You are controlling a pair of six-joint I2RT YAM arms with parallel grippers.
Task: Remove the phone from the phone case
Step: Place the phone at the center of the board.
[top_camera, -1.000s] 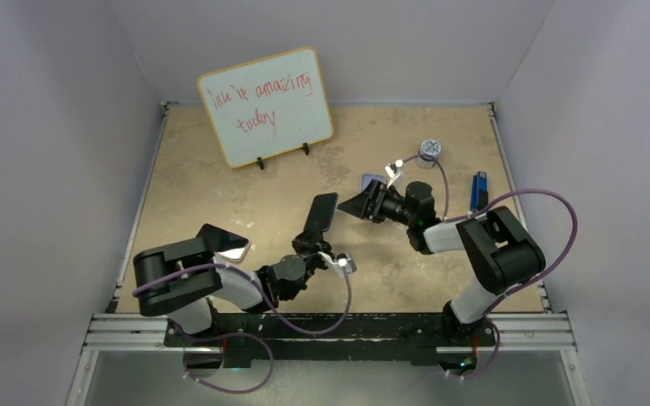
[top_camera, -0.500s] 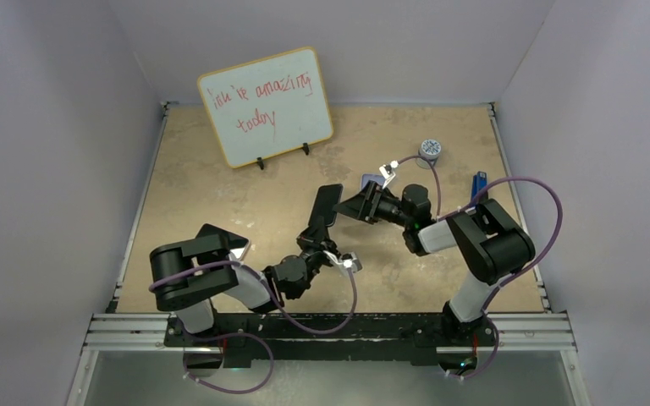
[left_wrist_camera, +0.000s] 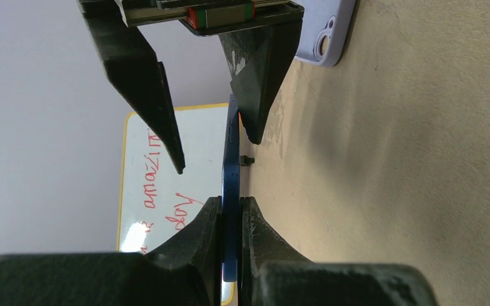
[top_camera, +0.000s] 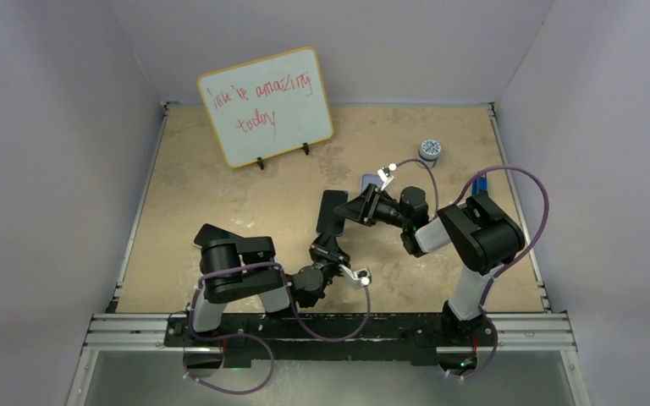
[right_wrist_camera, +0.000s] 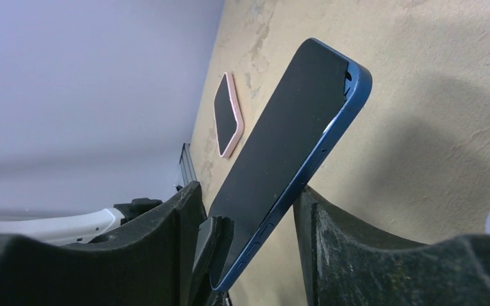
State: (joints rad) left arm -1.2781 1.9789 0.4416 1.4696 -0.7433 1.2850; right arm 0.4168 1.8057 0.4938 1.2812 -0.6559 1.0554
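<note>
A blue phone (top_camera: 332, 211) with a black screen is held off the table, bare of any case. My left gripper (top_camera: 328, 245) is shut on its lower end; in the left wrist view the phone (left_wrist_camera: 231, 191) stands edge-on between my fingers (left_wrist_camera: 231, 207). My right gripper (top_camera: 349, 210) is open and straddles the phone's upper end (right_wrist_camera: 281, 159). One finger touches the blue edge and the other stands apart (right_wrist_camera: 249, 191). A lavender phone case (top_camera: 371, 180) lies empty on the table behind the right gripper, also seen in the left wrist view (left_wrist_camera: 325, 32).
A whiteboard (top_camera: 267, 106) stands at the back left. A grey round object (top_camera: 428, 150) and a blue object (top_camera: 479, 182) lie at the back right. A pink-rimmed flat item (right_wrist_camera: 228, 113) lies on the table beyond the phone.
My left arm has shifted slightly right, turning the phone a little. My right gripper has moved left and now has its open fingers on either side of the phone's top.
</note>
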